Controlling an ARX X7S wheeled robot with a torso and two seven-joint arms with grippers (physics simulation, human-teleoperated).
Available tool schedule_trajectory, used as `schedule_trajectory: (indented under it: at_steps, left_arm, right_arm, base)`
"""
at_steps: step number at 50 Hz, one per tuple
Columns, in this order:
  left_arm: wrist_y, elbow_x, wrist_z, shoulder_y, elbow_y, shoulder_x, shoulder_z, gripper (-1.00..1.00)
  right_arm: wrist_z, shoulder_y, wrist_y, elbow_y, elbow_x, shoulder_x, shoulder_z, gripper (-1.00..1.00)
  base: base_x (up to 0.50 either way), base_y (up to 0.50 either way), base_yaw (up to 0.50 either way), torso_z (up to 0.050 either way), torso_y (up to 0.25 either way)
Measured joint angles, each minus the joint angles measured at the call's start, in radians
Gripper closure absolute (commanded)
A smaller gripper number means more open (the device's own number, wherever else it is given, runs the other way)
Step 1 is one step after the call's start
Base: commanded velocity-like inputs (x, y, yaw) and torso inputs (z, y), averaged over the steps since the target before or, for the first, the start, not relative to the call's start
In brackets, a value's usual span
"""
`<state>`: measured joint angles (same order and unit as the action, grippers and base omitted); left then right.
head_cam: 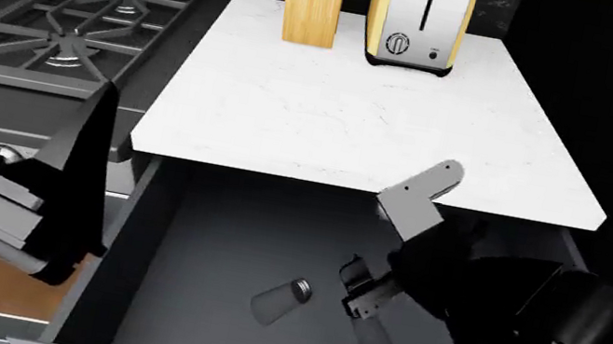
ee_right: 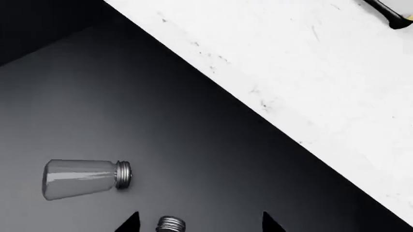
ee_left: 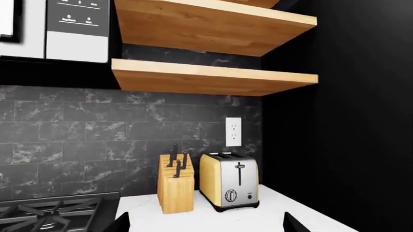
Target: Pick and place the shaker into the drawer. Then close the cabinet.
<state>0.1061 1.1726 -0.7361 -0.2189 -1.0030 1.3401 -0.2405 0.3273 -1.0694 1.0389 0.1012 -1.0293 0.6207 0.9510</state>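
Shaker [head_cam: 281, 300]: clear glass, tapered, ribbed metal cap; lying on side, drawer [head_cam: 206, 240] floor, lower centre of head frame. Second shaker [head_cam: 372, 335] just beside right gripper [head_cam: 359, 295], fingers spread, empty. Left gripper [ee_left: 206, 224]: spread, empty. Countertop [head_cam: 367, 117]: white marble. No legible labels.

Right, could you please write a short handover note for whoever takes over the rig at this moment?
Left gripper: open and empty, pointing at the backsplash, away from the drawer.
Right gripper: open, low inside the drawer, fingertips spread wide on either side of the second shaker, not clamping it.
Things: the first shaker lies on its side on the drawer floor. The second lies beside it, under the right gripper.
Done: the placing looks finished.
Left: lift the right arm clear, then push the drawer shut. It stands wide open.
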Motion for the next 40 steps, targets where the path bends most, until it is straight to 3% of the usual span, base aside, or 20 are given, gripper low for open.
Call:
schedule_trajectory:
  at_steps: [19, 28, 40]
  left_arm:
    - [-0.218, 0.043, -0.073, -0.237, 0.024, -0.166, -0.112, -1.0]
    - [-0.265, 0.041, -0.091, -0.276, 0.029, -0.218, -0.149, -1.0]
    - [-0.289, 0.037, -0.098, -0.293, 0.027, -0.242, -0.171, -1.0]
  right_arm:
    - [0.467, -0.055, -0.052, 0.447, -0.364, 0.126, -0.357, -1.0]
    - [0.675, -0.104, -0.079, 0.6, -0.521, 0.17, -0.448, -1.0]
    - [0.805, -0.145, -0.082, 0.684, -0.597, 0.189, -0.481, -1.0]
  base:
    - [0.0, 0.01, 0.0, 0.0, 0.0]
    - [0.0, 0.5, 0.0, 0.0, 0.0]
    - [0.0, 0.5, 0.0, 0.0, 0.0]
